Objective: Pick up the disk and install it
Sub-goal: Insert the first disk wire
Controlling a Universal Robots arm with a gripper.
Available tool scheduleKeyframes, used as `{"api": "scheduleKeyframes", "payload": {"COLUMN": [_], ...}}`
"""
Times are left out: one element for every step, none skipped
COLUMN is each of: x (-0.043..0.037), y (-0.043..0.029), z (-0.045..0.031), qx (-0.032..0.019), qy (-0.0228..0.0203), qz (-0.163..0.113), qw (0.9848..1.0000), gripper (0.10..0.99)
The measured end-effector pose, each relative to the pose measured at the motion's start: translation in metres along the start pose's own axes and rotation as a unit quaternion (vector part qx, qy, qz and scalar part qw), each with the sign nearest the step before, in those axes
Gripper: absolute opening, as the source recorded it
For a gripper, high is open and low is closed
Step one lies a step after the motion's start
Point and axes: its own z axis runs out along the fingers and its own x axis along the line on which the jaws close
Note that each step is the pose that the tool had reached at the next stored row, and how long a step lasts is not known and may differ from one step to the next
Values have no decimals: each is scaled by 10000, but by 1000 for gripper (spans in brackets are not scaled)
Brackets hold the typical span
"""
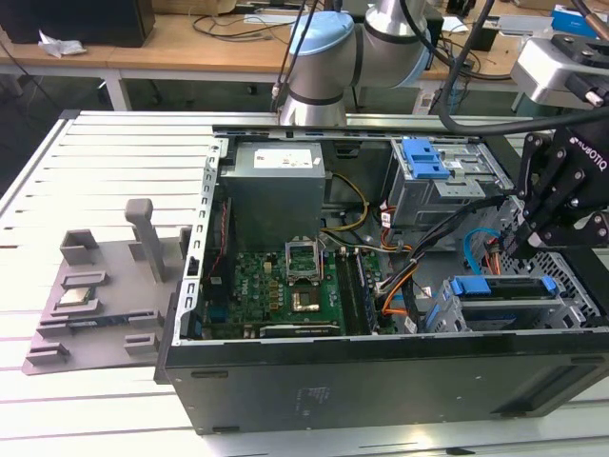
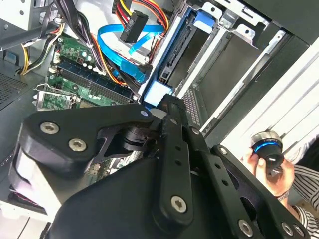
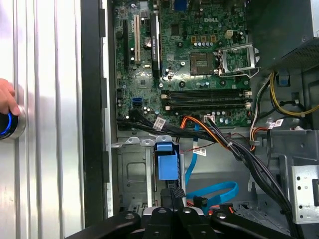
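Your gripper (image 1: 521, 246) is shut close to the disk (image 1: 504, 288), which sits edge-up in the drive cage (image 1: 571, 314) right beneath it, so any tilt risks jamming it or snagging the blue cable (image 1: 473, 249) alongside.

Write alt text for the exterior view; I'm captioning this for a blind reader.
A robot arm's black gripper hangs over the drive cage at the exterior view's right end of an open computer case, by a disk in a blue carrier seated in the cage. The motherboard lies exposed mid-case, and a grey tray sits outside to the left.
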Motion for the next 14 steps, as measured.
{"api": "scheduleKeyframes", "payload": {"x": [0, 0, 0, -12, -23, -35, -76, -106, -126, -151, -184, -221, -280, -341], "y": [0, -1, -12, -88, -123, -153, -225, -258, -276, -296, -313, -324, -335, -344], "z": [1, 1, 2, -6, -9, -11, -17, -20, -21, -23, -25, -26, -25, -22], "qx": [0, 0, 0, -1, -2, -3, -3, -3, -3, -3, -3, -3, -3, -3], "qy": [0, 0, -2, 0, 0, 0, 0, 2, 1, 2, 2, 3, 1, 3], "qz": [0, 0, -1, 0, 0, 0, 0, 0, 0, 0, 0, 0, 0, 0], "qw": [10000, 10000, 10000, 10000, 10000, 10000, 10000, 10000, 10000, 10000, 10000, 10000, 10000, 10000], "gripper": [106, 106, 106, 106, 106, 106, 106, 106, 106, 106, 106, 106, 106, 106]}}
